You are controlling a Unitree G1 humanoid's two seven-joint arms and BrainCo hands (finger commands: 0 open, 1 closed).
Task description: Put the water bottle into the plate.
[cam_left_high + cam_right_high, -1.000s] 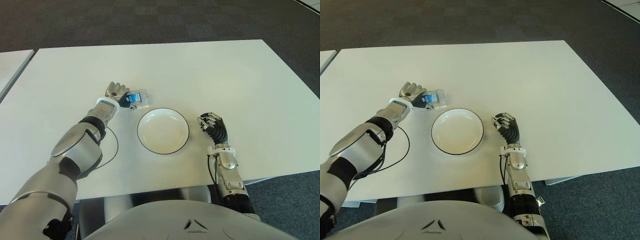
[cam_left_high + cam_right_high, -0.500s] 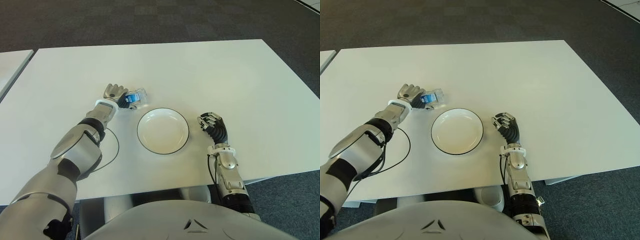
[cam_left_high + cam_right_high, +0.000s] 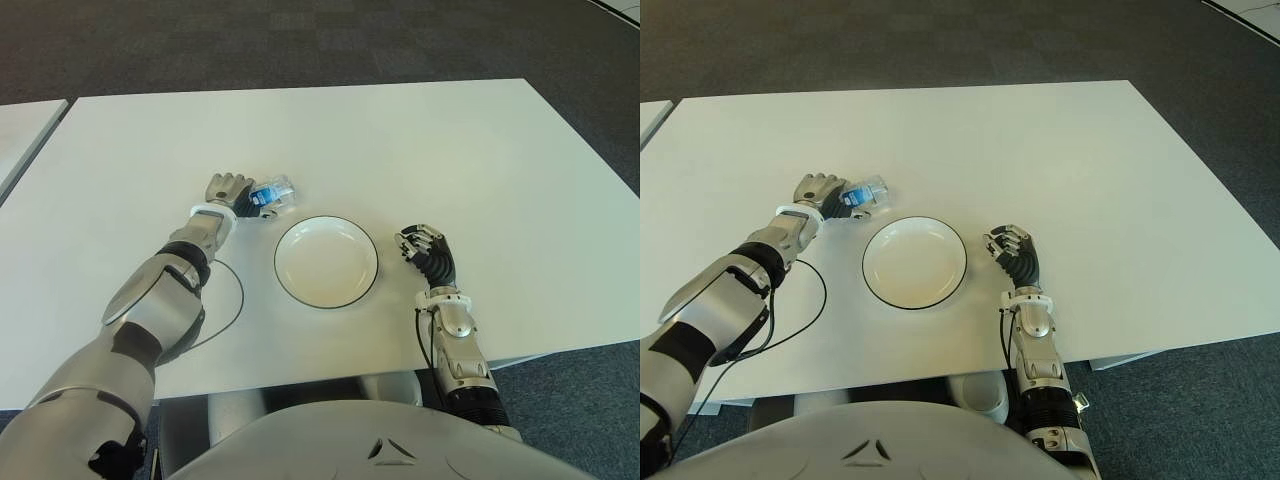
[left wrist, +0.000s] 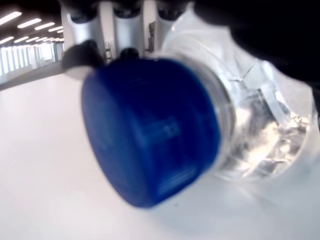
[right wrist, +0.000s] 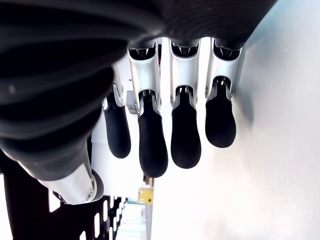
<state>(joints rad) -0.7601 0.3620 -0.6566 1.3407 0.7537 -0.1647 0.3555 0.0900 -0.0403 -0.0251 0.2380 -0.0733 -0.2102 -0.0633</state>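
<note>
A small clear water bottle (image 3: 275,193) with a blue label and blue cap (image 4: 150,130) lies low over the white table (image 3: 450,150), just beyond the left edge of the plate. My left hand (image 3: 230,189) is shut around it, fingers wrapped over the clear body (image 4: 260,130). The white plate (image 3: 326,261) with a dark rim sits in the middle near me and holds nothing. My right hand (image 3: 425,250) shows beside the plate on its right, its fingers (image 5: 186,135) loosely bent with nothing in them.
A thin black cable (image 3: 228,300) loops on the table by my left forearm. A second table's corner (image 3: 25,125) shows at the far left. Dark carpet lies beyond the table's far and right edges.
My left hand has shifted slightly with the bottle in it, and the bottle's tilt has changed a little. The plate and my right hand have not moved.
</note>
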